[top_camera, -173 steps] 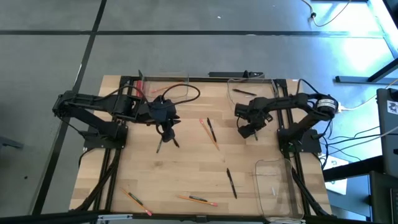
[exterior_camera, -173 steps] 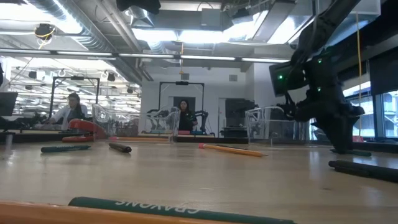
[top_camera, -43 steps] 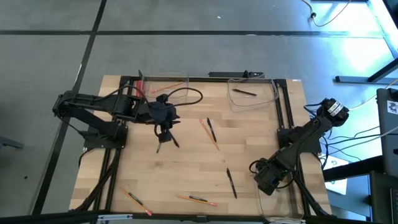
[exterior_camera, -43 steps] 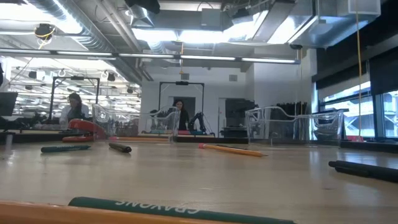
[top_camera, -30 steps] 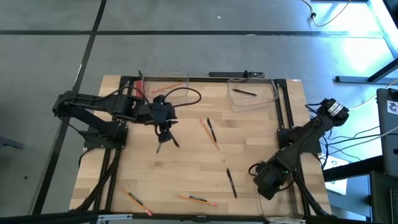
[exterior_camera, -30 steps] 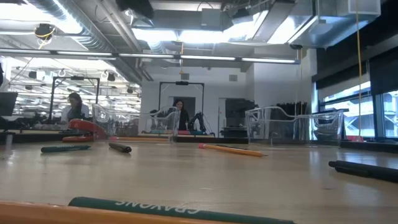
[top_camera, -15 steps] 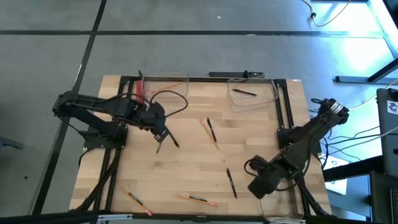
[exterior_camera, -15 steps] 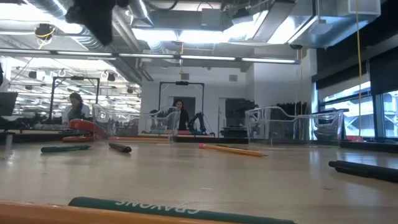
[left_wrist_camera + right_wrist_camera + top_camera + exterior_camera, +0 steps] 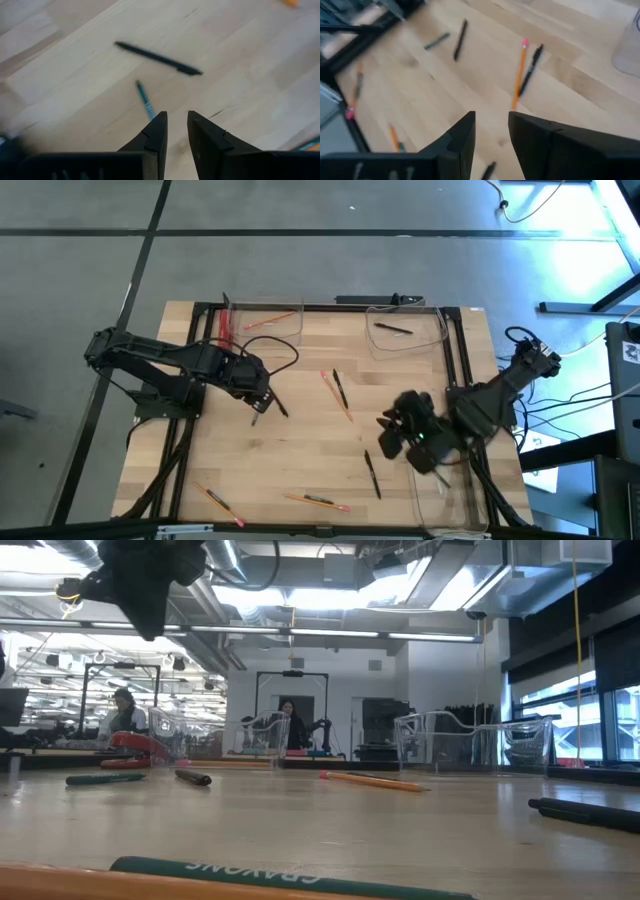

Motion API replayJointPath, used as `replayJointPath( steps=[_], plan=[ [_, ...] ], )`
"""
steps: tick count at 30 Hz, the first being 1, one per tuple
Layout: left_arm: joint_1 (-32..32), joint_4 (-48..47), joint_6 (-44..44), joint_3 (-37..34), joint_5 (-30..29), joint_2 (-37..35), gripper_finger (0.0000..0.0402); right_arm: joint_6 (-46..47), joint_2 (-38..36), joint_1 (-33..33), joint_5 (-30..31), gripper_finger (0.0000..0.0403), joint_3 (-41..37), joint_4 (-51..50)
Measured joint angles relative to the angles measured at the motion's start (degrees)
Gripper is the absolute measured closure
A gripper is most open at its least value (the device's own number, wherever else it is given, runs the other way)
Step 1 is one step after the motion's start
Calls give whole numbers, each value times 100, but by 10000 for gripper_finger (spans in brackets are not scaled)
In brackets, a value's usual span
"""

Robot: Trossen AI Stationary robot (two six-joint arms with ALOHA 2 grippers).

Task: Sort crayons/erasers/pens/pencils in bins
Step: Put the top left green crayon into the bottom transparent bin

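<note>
My left gripper (image 9: 259, 390) hangs open over the table's left half, just above a green crayon (image 9: 145, 100) and a black pen (image 9: 158, 57) that lie flat on the wood. It also shows at the low view's top (image 9: 146, 585). My right gripper (image 9: 393, 440) is open and in the air right of centre, next to the near right bin (image 9: 447, 478). Ahead of it lie an orange pencil (image 9: 520, 70) and a pen (image 9: 531, 62) side by side. Another pen (image 9: 372, 474) lies close below it. Nothing is between either pair of fingers.
Two clear bins stand at the far edge: the left one (image 9: 264, 316) holds a pencil, the right one (image 9: 405, 331) a pen. Two pencils (image 9: 316, 502) (image 9: 217, 500) lie near the front edge. A red object (image 9: 224, 326) sits far left. Bare wood lies mid-table.
My left gripper has sunk toward the crayon and pen, drawn a little toward the table's left edge and rolled about its own line. My right gripper has risen from close to the table and shifted toward the near edge, turning as it went. The right gap has narrowed a little; the left has not changed.
</note>
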Motion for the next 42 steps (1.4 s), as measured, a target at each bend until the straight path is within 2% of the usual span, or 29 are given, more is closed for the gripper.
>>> replayJointPath(
  steps=[5, 9, 13, 19, 28, 42],
  plan=[
    [0, 268, 111, 0, -3, 0, 333, -1544, 4, -1101, -1250, 282, 3, 188],
    [2, 255, 78, 0, -2, 0, 333, -2385, 4, -1896, -1684, 282, 3, 769],
    [-24, 255, 7, 0, -4, 0, 333, -2762, 44, -2470, -2075, 282, 2, 1130],
    [-24, 246, 6, 0, -22, 0, 333, -3229, 316, -2853, -2589, 283, 1, 1635],
    [-24, 248, -71, 0, -34, 0, 333, -3988, 1351, -3384, -3575, 283, -4, 2984],
    [-20, 248, -86, 0, -181, 0, 333, -4298, 2652, -4250, -3632, 283, -4, 3373]
  ],
)
